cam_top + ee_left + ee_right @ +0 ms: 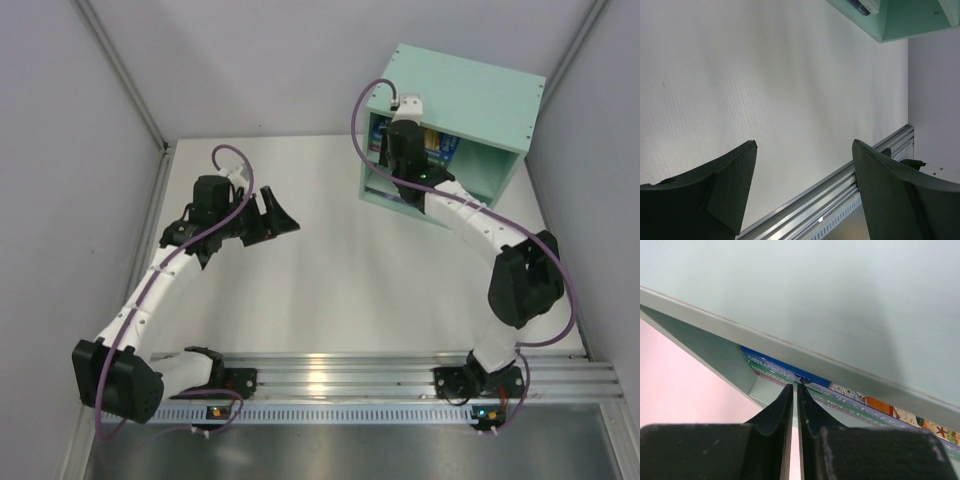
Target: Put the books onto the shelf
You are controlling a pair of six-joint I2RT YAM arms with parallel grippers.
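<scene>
Mint-green shelf (470,95), 1 o'clock, holds books (785,369); right gripper (795,386) pinched closed there; left gripper (805,145) spread wide, 10 o'clock.

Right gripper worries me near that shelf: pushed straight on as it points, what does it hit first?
Likely the books in the shelf, just past the right gripper's shut fingers; depth unclear.

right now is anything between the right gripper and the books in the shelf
Nothing visible. The right gripper, jaws almost together, points straight at the books inside the shelf, with only open space between them.
</scene>
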